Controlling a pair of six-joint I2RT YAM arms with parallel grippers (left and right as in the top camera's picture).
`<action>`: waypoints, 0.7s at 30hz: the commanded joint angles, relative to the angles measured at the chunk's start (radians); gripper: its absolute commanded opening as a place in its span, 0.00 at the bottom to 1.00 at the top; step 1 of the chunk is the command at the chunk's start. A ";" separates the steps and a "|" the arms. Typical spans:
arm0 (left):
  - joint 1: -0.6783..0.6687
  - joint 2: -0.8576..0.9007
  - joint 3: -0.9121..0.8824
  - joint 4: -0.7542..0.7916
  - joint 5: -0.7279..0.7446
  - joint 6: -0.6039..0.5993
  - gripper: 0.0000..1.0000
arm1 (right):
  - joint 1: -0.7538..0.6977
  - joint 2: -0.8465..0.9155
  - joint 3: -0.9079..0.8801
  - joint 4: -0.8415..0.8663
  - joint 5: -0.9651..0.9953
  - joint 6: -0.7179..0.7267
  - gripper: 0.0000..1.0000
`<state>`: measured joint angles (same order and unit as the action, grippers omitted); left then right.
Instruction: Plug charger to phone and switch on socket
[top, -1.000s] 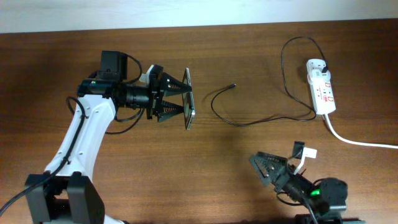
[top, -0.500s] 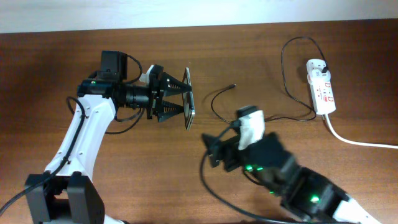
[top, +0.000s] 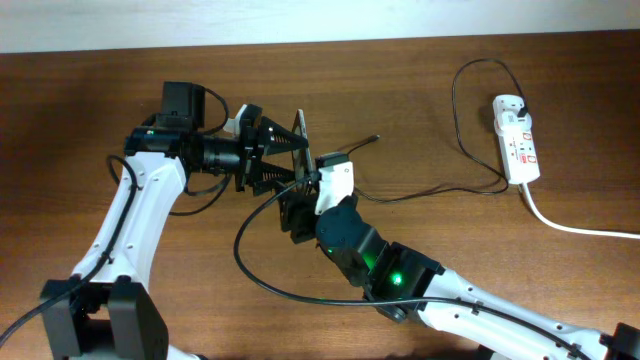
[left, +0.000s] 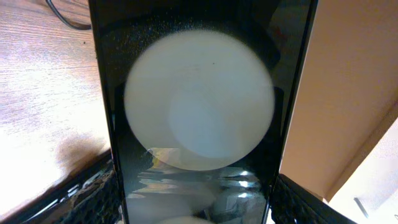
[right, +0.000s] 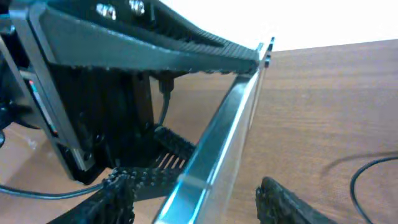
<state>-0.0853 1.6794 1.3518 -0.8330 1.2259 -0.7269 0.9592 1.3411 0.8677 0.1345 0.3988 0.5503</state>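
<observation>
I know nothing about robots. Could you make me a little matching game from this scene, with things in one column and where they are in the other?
Things:
1. phone
2. socket
3. charger
4. right hand

Places or states:
A. at the table's far right
B. open, straddling the phone's edge
C. clamped in the left hand
D. trailing across the wood, tip free

Pairs: 1-C, 2-A, 3-D, 4-B

Phone (top: 301, 128): on edge, centre-left of frame, clamped by left tool (top: 292, 160).
Right tool (top: 293, 212): just beside phone's lower end.
Charger (top: 453, 100): loose on table (top: 400, 60), running to socket (top: 516, 140), upper right.
</observation>
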 joint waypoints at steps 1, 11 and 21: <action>0.005 0.002 0.003 0.003 0.023 0.021 0.47 | 0.001 0.002 0.015 0.012 0.039 -0.042 0.54; 0.027 0.002 0.004 0.006 -0.018 0.024 0.68 | 0.001 -0.019 0.015 0.000 0.039 -0.042 0.04; 0.107 -0.672 0.005 -0.336 -0.459 0.499 0.94 | 0.001 -0.576 -0.011 -0.722 0.035 0.513 0.04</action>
<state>0.0200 1.2007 1.3533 -1.0328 1.1183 -0.3782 0.9558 0.7856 0.8696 -0.5926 0.4232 0.8982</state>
